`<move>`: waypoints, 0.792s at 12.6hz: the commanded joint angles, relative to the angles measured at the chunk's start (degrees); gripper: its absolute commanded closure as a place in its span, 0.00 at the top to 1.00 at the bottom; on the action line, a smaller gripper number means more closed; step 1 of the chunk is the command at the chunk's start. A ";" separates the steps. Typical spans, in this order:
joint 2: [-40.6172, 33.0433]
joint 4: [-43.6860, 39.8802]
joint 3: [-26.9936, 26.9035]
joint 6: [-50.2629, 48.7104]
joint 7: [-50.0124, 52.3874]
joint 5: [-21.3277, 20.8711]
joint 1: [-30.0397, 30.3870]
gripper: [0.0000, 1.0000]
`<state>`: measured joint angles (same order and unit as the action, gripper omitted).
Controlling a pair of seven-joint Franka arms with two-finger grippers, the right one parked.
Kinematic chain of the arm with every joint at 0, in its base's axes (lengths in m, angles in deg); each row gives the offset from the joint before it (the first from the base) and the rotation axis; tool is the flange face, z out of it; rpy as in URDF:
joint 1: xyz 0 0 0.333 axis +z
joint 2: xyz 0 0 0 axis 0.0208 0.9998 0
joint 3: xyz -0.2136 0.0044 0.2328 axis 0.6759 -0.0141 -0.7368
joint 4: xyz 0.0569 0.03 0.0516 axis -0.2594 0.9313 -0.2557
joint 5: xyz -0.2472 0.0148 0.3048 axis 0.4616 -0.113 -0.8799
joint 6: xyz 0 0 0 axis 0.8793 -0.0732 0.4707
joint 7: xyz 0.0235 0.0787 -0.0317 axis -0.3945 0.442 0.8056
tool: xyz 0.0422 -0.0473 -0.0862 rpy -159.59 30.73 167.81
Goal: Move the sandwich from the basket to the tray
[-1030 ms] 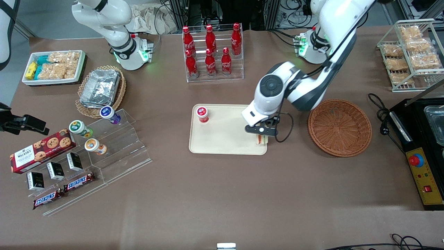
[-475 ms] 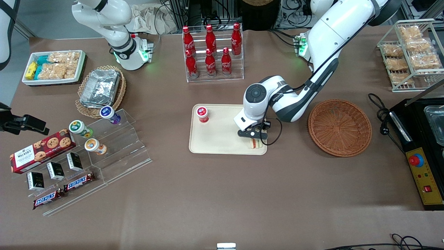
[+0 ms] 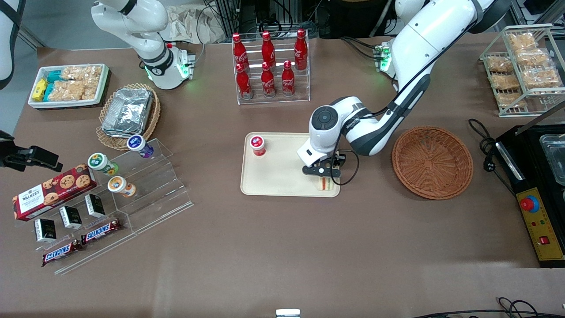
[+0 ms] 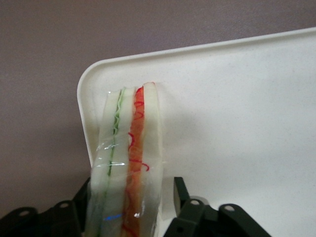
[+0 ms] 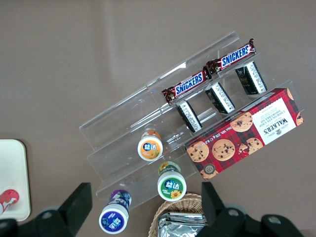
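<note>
Setting-down step: gripper [image 3: 323, 176] low over the tray [image 3: 278, 176] corner nearest the basket [image 3: 432, 162], fingers opening around the upright sandwich [image 4: 128, 163] touching the tray; next, likely lifting straight up.

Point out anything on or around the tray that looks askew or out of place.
The sandwich stands on edge at a corner of the tray, close against the rim, with the gripper around it. The jaws are opening. The red-lidded cup stands upright. The basket is empty.
</note>
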<state>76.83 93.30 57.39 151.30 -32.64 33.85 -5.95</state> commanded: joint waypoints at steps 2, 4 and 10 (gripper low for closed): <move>-1.67 -2.19 0.34 -2.11 1.57 -0.47 0.28 1.00; -5.53 -5.52 0.78 -8.50 0.79 5.38 0.64 1.00; -22.13 -12.75 0.08 -22.48 1.57 20.97 7.91 1.00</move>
<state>61.10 79.00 57.58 132.00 -31.64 51.47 -1.63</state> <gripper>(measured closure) 0.000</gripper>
